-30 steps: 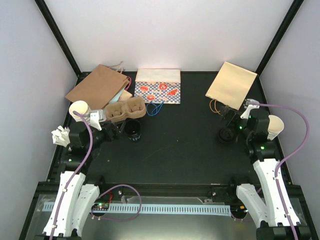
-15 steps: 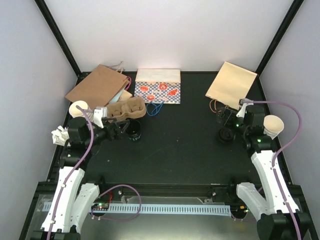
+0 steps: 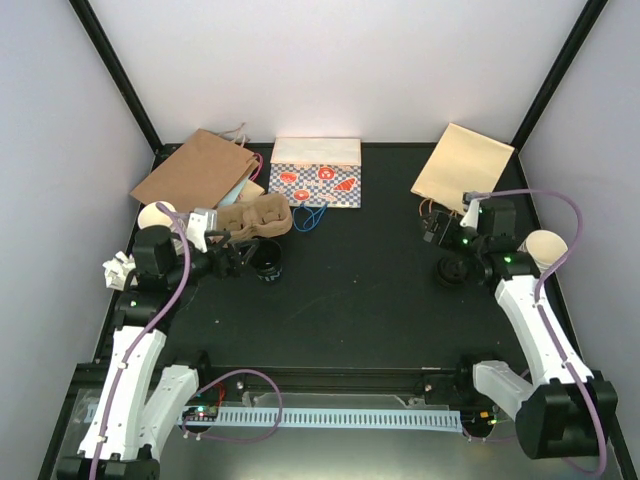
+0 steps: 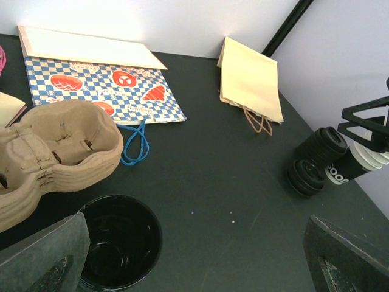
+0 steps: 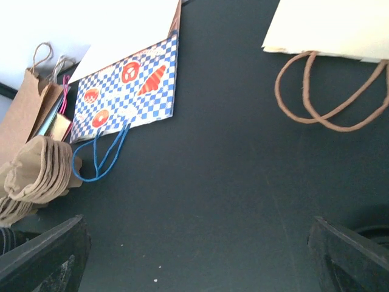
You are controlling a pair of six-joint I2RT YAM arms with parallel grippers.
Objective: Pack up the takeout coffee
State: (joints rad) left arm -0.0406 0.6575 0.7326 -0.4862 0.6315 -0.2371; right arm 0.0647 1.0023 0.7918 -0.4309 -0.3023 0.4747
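Left gripper (image 4: 194,261), right gripper (image 5: 197,258): fingers apart, empty. Small stack of round black plastic lids: probably light, crushable, so pinch mid-wall, gently.

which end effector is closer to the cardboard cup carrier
Left. The left end effector is just beside the cup carrier; the right end effector is across the table near the cream bag.
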